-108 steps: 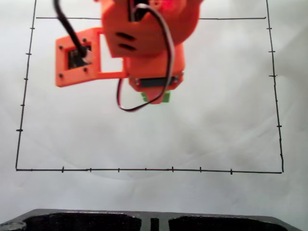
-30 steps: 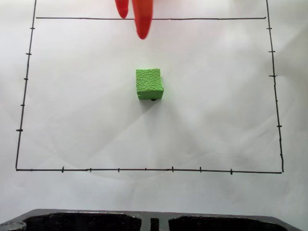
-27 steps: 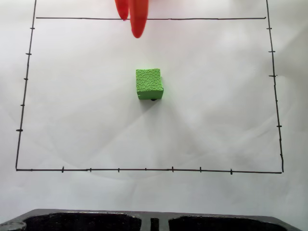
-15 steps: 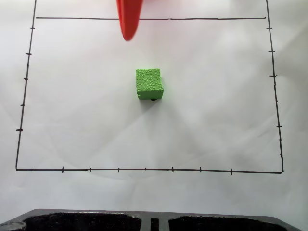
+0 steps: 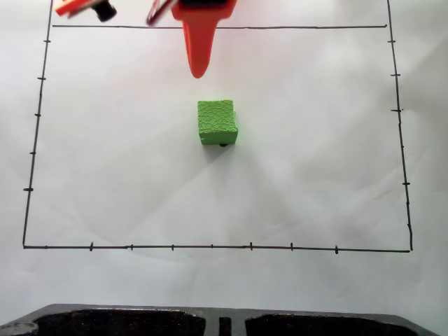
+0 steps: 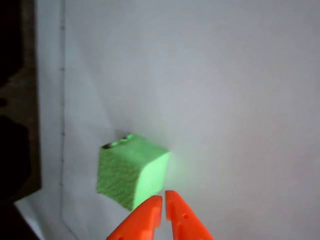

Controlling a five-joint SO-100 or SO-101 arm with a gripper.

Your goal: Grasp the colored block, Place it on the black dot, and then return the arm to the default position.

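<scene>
End effector [image 6: 164,199] pressed together, empty, pointing toward green block [image 5: 217,122], apart.

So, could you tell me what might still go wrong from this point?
1. The gripper hangs close beside the green cube in the wrist view with its fingers together; a low sweep on the way home could nudge the cube.
2. The black dot peeks out at the cube's lower edge, so the placement looks slightly off-centre; any nudge could uncover more of it.
</scene>
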